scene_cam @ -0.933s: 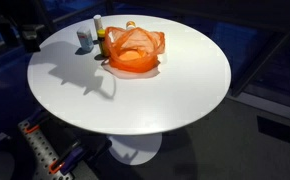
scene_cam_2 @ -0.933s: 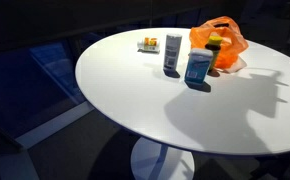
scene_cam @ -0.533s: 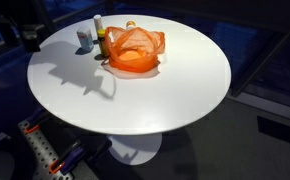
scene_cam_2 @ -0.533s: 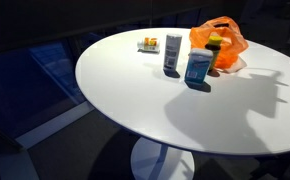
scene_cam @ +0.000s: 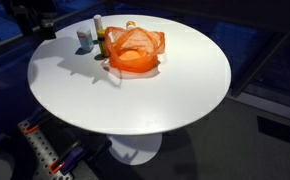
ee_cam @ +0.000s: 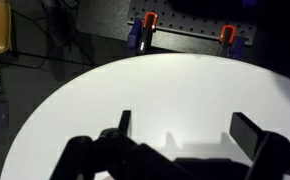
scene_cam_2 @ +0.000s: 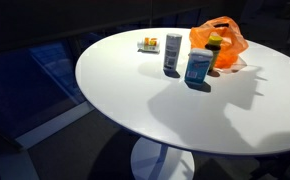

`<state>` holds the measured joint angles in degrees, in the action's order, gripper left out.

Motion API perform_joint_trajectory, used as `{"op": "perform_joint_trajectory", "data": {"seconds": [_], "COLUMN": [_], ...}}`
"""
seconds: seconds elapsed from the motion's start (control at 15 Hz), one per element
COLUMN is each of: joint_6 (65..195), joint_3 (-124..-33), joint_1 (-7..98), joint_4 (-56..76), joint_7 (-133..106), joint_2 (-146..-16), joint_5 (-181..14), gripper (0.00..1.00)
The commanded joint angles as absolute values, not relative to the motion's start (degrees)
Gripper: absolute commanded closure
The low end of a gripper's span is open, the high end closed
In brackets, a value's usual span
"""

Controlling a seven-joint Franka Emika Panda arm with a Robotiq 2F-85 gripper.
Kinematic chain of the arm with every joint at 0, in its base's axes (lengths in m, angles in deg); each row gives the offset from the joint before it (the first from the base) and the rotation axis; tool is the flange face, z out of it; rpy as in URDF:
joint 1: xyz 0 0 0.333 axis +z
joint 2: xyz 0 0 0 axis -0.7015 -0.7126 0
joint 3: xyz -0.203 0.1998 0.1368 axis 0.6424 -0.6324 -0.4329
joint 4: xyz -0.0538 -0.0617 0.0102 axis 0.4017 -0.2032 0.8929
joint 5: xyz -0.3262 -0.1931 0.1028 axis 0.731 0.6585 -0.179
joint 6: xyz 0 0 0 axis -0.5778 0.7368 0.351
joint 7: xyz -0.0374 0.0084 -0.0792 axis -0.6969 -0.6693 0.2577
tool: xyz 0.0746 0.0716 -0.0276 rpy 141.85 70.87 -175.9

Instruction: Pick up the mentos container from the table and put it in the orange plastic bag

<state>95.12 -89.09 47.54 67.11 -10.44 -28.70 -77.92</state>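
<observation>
A blue-labelled mentos container stands upright on the round white table, just in front of the orange plastic bag. The container and the bag also show in an exterior view at the table's far side. My gripper is open and empty, with both fingers over bare tabletop in the wrist view. In an exterior view the gripper is a dark shape above the table's far left edge, some way from the container. The arm itself is out of frame in the view that shows only its shadow.
A white cylinder stands beside the mentos container, and a small white bottle with an orange label lies on its side behind it. A yellow bottle stands against the bag. Below the table edge are a dark floor and clamps.
The arm has moved toward the table's far side. Its shadow on the tabletop has shifted closer to the containers. The objects have not moved.
</observation>
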Motion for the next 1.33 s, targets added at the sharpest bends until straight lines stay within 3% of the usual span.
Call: {"op": "perform_joint_trajectory", "data": {"seconds": [0.0,1.27], "joint_6": [95.21,116.41], "joint_3": [-89.33,-91.75], "joint_1": [48.7,54.56], "joint_4": [60.55,43.66], "joint_7": [-12.14,-9.36], "joint_2": [-35.42,-61.59], "joint_5": [-79.09,-82.69], "gripper": [0.0,0.0]}}
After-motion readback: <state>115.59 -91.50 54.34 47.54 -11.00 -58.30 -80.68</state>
